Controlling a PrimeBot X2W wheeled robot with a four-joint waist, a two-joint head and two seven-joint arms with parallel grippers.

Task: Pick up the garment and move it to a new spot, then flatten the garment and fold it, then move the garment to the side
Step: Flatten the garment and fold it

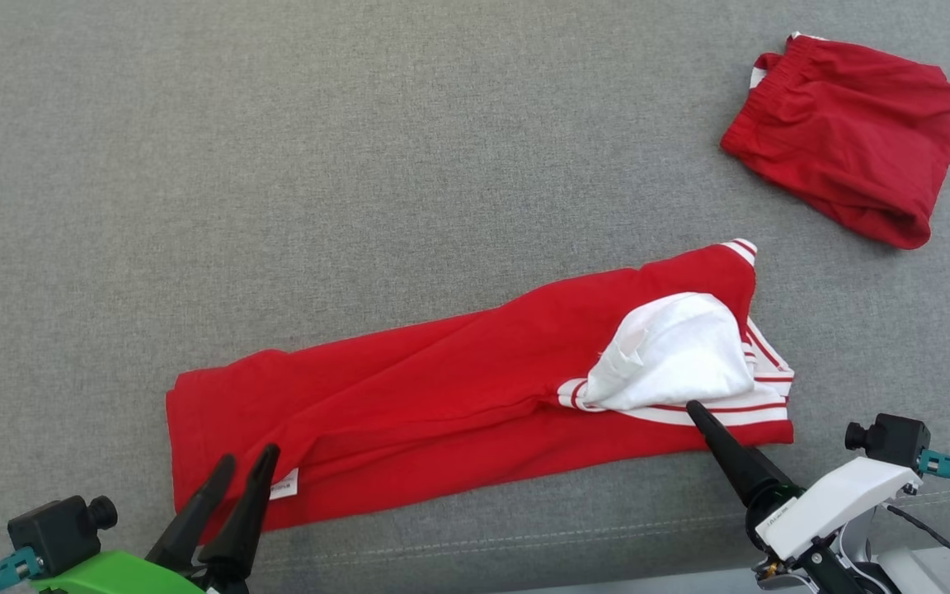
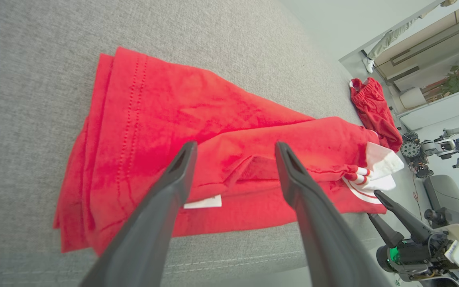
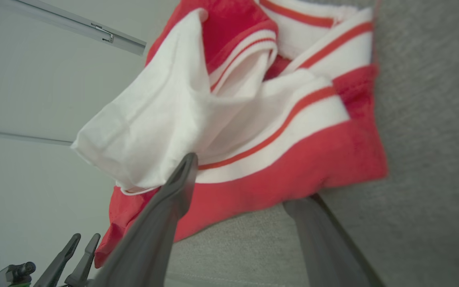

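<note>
The left gripper, 2 long dark tapered fingers on a green wrist housing, sits low at the robot's left, its fingers parted with a clear gap and pointing forward. The right gripper, 2 matching dark fingers on a white wrist housing, angles forward and leftward, jaws apart, 1 finger above the other.

A grey fabric surface carries a red garment and red shorts.
</note>
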